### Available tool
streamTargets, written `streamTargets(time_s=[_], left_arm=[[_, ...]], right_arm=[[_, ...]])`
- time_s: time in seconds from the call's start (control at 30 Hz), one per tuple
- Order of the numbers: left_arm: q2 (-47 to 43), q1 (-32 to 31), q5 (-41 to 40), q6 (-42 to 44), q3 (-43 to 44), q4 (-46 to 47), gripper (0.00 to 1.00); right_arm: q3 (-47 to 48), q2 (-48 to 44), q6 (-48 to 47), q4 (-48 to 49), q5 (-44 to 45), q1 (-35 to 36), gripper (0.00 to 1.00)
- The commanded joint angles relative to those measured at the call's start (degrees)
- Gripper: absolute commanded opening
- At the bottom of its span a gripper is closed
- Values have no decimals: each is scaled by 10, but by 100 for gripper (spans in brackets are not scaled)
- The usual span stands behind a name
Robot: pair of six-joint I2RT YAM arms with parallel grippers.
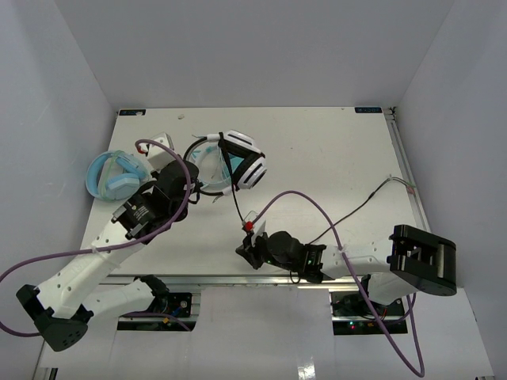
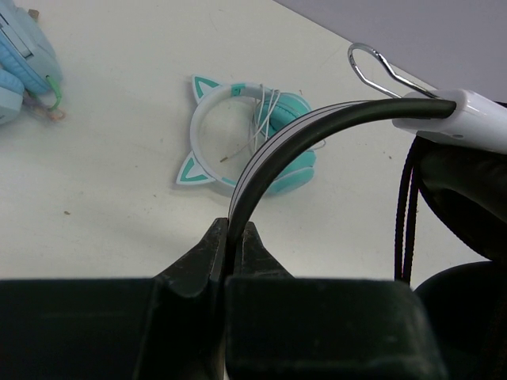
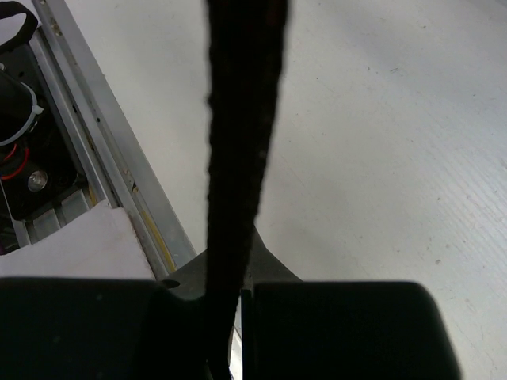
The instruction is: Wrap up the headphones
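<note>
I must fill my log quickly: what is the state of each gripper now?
Left gripper: closed on the headband of the headphones.
Right gripper: closed on the black cable.

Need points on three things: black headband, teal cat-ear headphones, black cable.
headband (image 2: 317, 125), left wrist view, mid-arc of the black band.
teal cat-ear headphones (image 2: 196, 136), left wrist view, left side of the white hoop.
cable (image 3: 238, 119), right wrist view, middle of the braided strand.

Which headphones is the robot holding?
The black-and-white headphones: the left gripper pinches their headband, the right gripper their cable. The teal cat-ear pair and light-blue pair lie on the table.
</note>
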Motion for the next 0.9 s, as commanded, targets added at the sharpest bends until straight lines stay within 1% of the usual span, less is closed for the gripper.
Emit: streamTargets(time_s=[0.0, 0.1, 0.2, 0.37, 0.5, 0.6, 0.67, 0.77, 0.87], left_arm=[[-7, 3, -15, -25, 20, 72, 0], [-20, 3, -3, -19, 17, 71, 0], [-51, 3, 23, -3, 17, 62, 0], [-114, 3, 58, 16, 24, 26, 0], [-137, 2, 89, 20, 40, 8, 0], [-146, 2, 150, 25, 46, 13, 0], [-150, 3, 211, 30, 42, 32, 0], [-158, 3, 304, 32, 31, 63, 0], [-161, 3, 396, 38, 28, 60, 0]], right_arm=[[21, 3, -16, -6, 30, 3, 8], [15, -9, -12, -22, 62, 2, 8], [4, -26, -10, -31, 70, -17, 8], [-29, -68, -8, -25, 27, -85, 8], [-36, -81, -10, -17, 4, -111, 8], [-30, -77, -16, -14, -13, -116, 8], [-23, -69, -20, -10, -23, -116, 9], [-8, -53, -27, -8, -28, -116, 12], [5, -40, -33, -10, -30, -124, 13]])
